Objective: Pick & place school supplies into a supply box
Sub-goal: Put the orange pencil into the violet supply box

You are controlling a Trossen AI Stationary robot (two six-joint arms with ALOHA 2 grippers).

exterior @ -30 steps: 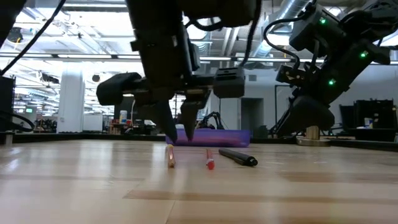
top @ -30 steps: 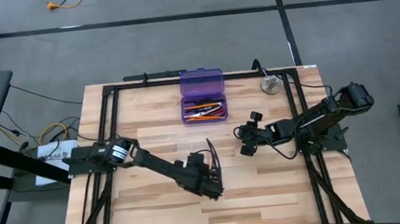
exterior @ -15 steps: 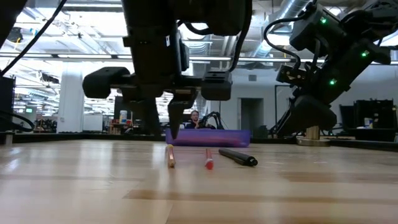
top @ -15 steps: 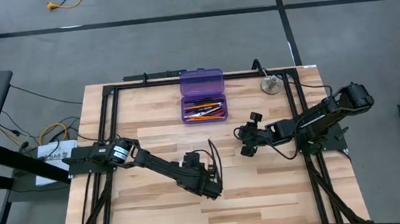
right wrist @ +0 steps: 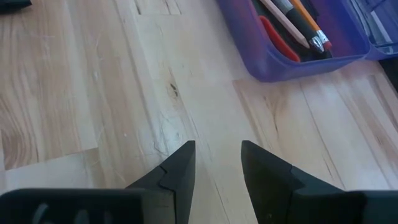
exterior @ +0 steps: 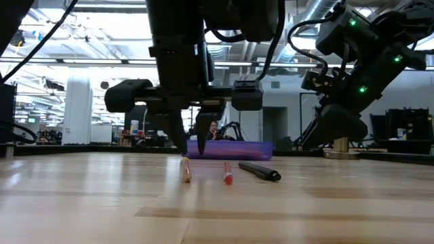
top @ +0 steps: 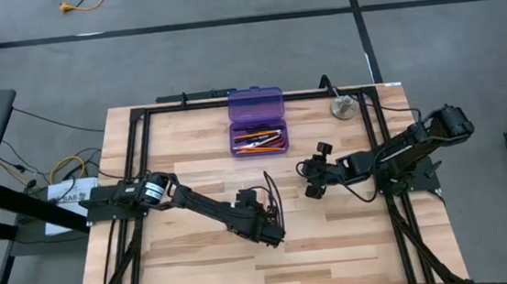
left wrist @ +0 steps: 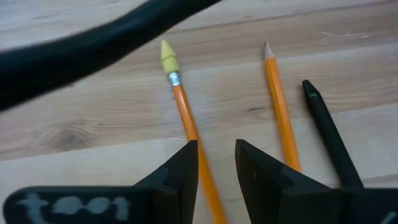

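The purple supply box stands open at the table's far middle, with pencils, pens and red-handled scissors inside. Two orange pencils and a black pen lie flat on the table; the low view shows their near ends. My left gripper is open with a narrow gap. It points down, its fingertips low at the table, one on each side of the yellow-eraser pencil. My right gripper is open and empty, above bare table to the near right of the box.
A round silver metal disc lies at the far right. Black frame rails run along the table's left, right and far sides. A dark cable from my left arm hangs across the left wrist view. Bare wood lies toward the near edge.
My left gripper has shifted a little toward the table's left and up. It has then come back right and down over the yellow-eraser pencil. The pencils and the pen have not moved.
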